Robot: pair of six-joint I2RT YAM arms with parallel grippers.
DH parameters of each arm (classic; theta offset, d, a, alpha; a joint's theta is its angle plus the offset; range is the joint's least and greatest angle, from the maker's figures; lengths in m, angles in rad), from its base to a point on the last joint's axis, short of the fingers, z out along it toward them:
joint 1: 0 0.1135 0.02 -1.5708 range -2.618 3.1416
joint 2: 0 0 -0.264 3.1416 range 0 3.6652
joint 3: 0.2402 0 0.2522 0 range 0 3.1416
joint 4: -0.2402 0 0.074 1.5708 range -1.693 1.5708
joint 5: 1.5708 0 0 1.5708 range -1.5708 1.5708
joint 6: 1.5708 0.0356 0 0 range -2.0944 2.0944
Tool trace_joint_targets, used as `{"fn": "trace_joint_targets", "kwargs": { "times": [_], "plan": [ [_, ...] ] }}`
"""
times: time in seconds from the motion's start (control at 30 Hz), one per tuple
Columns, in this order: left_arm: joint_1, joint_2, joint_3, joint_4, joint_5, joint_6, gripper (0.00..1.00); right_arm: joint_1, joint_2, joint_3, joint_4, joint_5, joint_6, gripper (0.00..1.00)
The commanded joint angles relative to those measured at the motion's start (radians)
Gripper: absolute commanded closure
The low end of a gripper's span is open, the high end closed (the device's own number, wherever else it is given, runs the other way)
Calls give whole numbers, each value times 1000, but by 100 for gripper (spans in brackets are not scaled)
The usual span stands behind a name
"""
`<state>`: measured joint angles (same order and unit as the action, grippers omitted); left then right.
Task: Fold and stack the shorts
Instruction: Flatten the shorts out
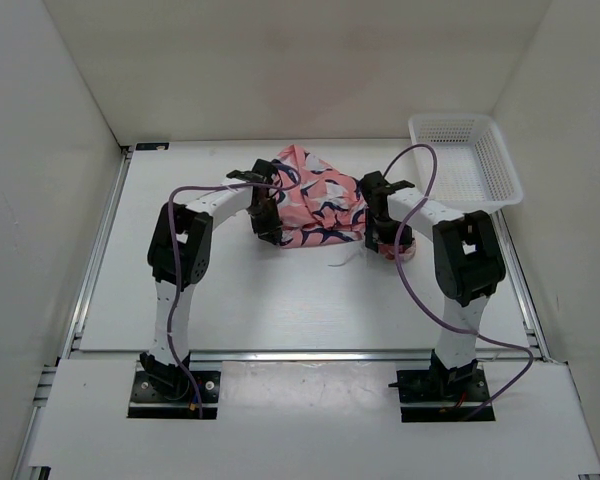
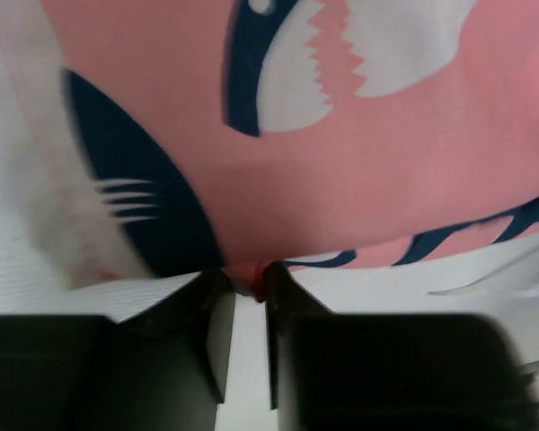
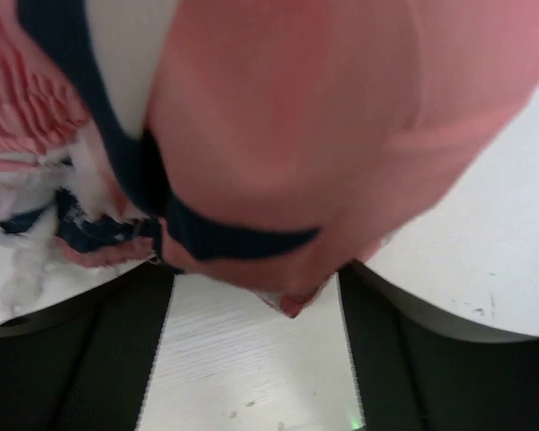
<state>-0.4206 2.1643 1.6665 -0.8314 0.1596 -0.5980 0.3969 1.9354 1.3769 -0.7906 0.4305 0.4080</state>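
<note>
Firmly, the left pincer point(image 2: 244, 280) pinches the shorts point(image 1: 315, 195), the right pincer point(image 3: 256, 287) is spread, white basket point(image 1: 450, 119) well apart.

Wrist views: shorts point(image 2: 386, 153) blurred, cropped by frame; overhead, side edges hidden.

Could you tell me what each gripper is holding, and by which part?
The left gripper pinches the shorts by a fold at their edge; the right gripper is open around fabric, gripping nothing.
</note>
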Motion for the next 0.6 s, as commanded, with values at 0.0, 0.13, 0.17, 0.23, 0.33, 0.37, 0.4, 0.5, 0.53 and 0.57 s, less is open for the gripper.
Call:
{"fn": "trace_joint_targets", "kwargs": {
  "times": [0.0, 0.13, 0.17, 0.23, 0.33, 0.37, 0.4, 0.5, 0.53, 0.57],
  "plan": [
    [0, -40, 21, 3, 2, 3, 76, 0, -1, 42, 43, -30, -5, 27],
    [20, -72, 12, 3, 1, 3, 90, 0, -1, 10, 91, -91, -15, 33],
    [20, -72, 12, 3, -9, 3, 90, 0, -1, 1, 100, -111, -30, 28],
    [20, -96, 12, -6, -9, 3, 90, -9, -10, -15, 148, -213, -55, 16],
    [20, -141, 12, -6, -28, 14, 90, -9, -19, -38, 175, -243, -55, 11],
    [20, -156, 3, -6, -37, 23, 90, -9, -19, -38, 175, -243, -55, 13],
    [20, -172, 2, -17, -51, 23, 90, -9, -9, -38, 175, -228, -55, 18],
    [29, -230, 2, -29, -63, 47, 90, -9, 4, -48, 175, -219, -55, 33],
    [29, -244, 2, -29, -63, 47, 90, -18, 4, -59, 189, -228, -46, 52],
    [29, -267, 13, -40, -74, 62, 90, -18, -10, -59, 201, -228, -46, 64]
  ]
}}
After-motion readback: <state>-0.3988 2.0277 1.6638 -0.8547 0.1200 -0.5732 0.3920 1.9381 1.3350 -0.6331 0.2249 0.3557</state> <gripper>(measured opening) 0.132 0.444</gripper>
